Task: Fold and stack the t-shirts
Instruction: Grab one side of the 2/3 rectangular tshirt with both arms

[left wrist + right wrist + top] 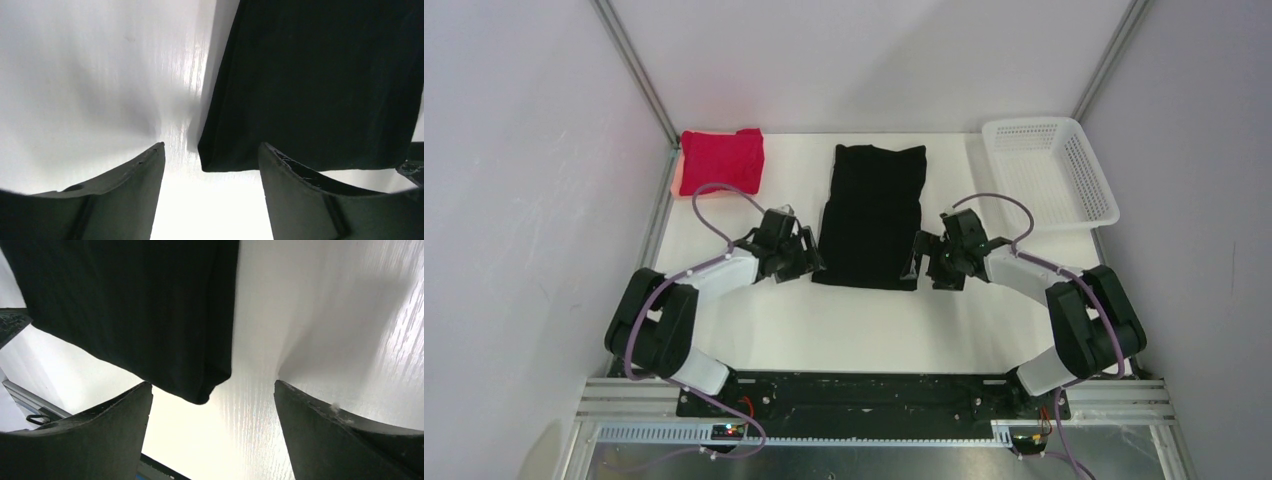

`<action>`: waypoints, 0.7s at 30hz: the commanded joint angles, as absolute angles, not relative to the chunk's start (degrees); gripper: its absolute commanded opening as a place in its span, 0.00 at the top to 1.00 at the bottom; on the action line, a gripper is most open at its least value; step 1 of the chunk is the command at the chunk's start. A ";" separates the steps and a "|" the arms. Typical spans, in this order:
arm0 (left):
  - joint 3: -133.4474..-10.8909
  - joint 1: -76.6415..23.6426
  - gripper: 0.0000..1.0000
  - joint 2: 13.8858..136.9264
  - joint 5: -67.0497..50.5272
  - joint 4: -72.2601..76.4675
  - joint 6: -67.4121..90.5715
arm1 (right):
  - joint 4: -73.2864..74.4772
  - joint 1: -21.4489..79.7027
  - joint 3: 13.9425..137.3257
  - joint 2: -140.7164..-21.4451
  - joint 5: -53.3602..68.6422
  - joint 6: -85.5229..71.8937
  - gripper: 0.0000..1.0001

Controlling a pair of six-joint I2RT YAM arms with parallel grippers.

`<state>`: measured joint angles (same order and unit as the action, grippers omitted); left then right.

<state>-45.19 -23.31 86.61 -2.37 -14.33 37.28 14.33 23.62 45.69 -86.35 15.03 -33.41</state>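
Fingers (125, 200) of the left gripper (211, 146) stand spread wide with nothing pinched between them. In the left wrist view, the near left corner of the black t-shirt (320, 80) shows in the gap just past the tips. The right-hand finger crosses the cloth's near edge in that view; whether it touches the cloth cannot be told.

The right gripper (212, 384) is likewise spread and holds nothing. The shirt's near right corner hangs into the gap between its fingers (345, 440) as the right wrist camera sees it, with bare white table (325, 315) beside it.

From above, the two grippers flank the near end of the black t-shirt, one at each near corner and both low over the table. The shirt lies flat in the middle of the table, folded into a long, narrow rectangle that runs away from the arms. Its far end is slightly uneven, with two small points at the corners.

The red t-shirt (722, 160) sits folded into a compact block in the far left corner — well apart from the black one, close to the left wall. A white mesh basket (1034, 124) rests in the far right corner, set at a slight angle.
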 commanded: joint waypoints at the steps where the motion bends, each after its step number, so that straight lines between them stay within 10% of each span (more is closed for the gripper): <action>1: -40.05 -23.32 0.30 86.60 -6.96 -7.08 41.26 | 10.99 24.75 44.58 -85.63 13.83 -37.38 0.08; 21: -36.74 -25.41 1.00 89.61 -8.08 -2.48 43.59 | 1.45 28.03 37.13 -87.84 8.72 -47.15 0.68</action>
